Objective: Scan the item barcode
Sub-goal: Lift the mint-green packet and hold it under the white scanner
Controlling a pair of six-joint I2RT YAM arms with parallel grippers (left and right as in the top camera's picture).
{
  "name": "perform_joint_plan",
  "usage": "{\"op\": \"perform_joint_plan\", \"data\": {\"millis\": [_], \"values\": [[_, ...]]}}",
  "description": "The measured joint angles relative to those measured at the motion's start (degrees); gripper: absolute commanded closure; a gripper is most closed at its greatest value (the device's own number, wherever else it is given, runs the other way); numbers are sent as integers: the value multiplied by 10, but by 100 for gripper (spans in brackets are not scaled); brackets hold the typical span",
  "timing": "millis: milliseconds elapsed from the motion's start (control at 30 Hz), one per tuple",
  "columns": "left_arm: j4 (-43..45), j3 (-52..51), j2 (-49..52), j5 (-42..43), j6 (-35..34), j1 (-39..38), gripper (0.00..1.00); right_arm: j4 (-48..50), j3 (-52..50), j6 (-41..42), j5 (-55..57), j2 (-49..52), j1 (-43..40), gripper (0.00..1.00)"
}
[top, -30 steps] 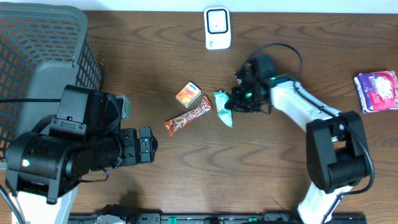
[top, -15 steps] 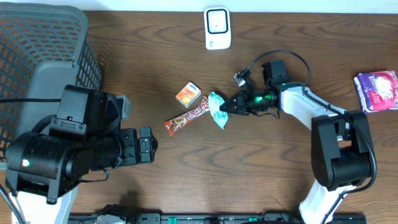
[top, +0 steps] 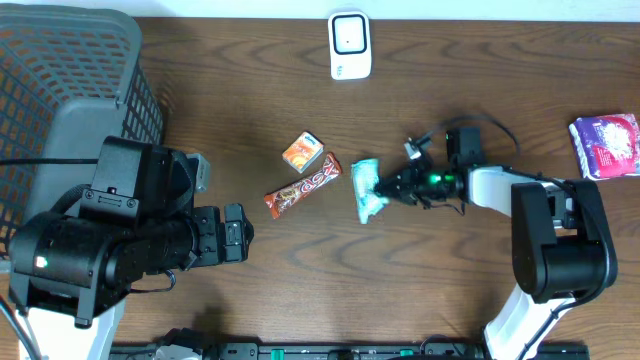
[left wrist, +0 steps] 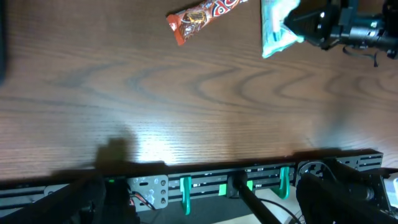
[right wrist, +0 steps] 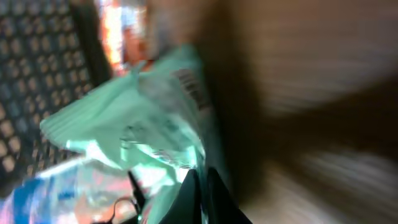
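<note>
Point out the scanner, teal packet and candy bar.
scanner (top: 350,45), overhead view, middle of its white face.
teal packet (top: 364,195), overhead view, middle of the wrapper.
candy bar (top: 303,187), overhead view, mid-length of the wrapper.

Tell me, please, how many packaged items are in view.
4: orange box and chocolate bar at centre, teal packet in the right gripper, purple pack at the right edge. The basket may hide others.

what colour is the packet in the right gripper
The packet is pale mint green, clearest in the overhead view.
</note>
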Motion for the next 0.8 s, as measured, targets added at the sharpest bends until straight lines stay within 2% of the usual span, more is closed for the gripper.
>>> {"op": "perform_joint_plan", "data": {"millis": [200, 300, 367, 400, 467, 500, 633, 800], "values": [[0, 0, 0, 0, 0, 0, 2, -41, -13, 16, 38, -2, -35, 95], [0, 0, 0, 0, 0, 0, 2, -91, -8, 3, 45, -15, -45, 86], [0, 0, 0, 0, 0, 0, 2, -135, -4, -14, 58, -34, -48, 67], [0, 0, 0, 0, 0, 0, 2, -145, -3, -22, 61, -45, -47, 50], [0, 0, 0, 0, 0, 0, 2, -158, -3, -30, 68, -82, -45, 31], [0, 0, 0, 0, 0, 0, 2, -159, -2, -37, 73, -103, -42, 26], [0, 0, 0, 0, 0, 0, 2, -156, 5, -38, 107, -167, -11, 20], [0, 0, 0, 0, 0, 0, 2, -153, 8, 9, 199, -180, 37, 28]]}}
